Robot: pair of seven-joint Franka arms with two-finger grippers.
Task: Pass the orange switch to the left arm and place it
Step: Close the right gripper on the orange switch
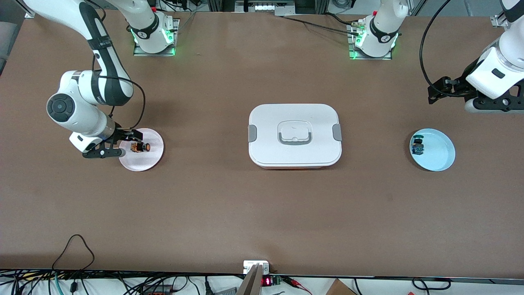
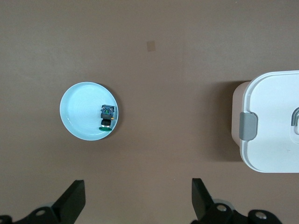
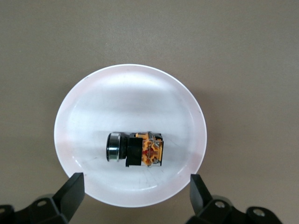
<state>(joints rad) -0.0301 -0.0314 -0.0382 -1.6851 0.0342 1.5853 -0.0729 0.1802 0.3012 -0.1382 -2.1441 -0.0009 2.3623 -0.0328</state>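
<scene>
My right gripper (image 3: pixel 134 196), jaws open over the orange switch (image 3: pixel 135 149) near the plate's (image 3: pixel 93 102) middle, could knock it off. My left gripper (image 2: pixel 138 201) waits, open too.

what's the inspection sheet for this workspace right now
surface: brown table, no spills seen
job's things: orange switch lies on its side on the pink plate, not gripped; white box mid-table, lid on
clutter: black-and-blue part on the blue plate toward the left arm's end
grippers: right tool open over the pink plate, fingers still above the switch; left tool open, waiting above the table near the blue plate
cables: black loop at the table edge nearest the camera
surroundings: wiring and electronics along the near table edge
</scene>
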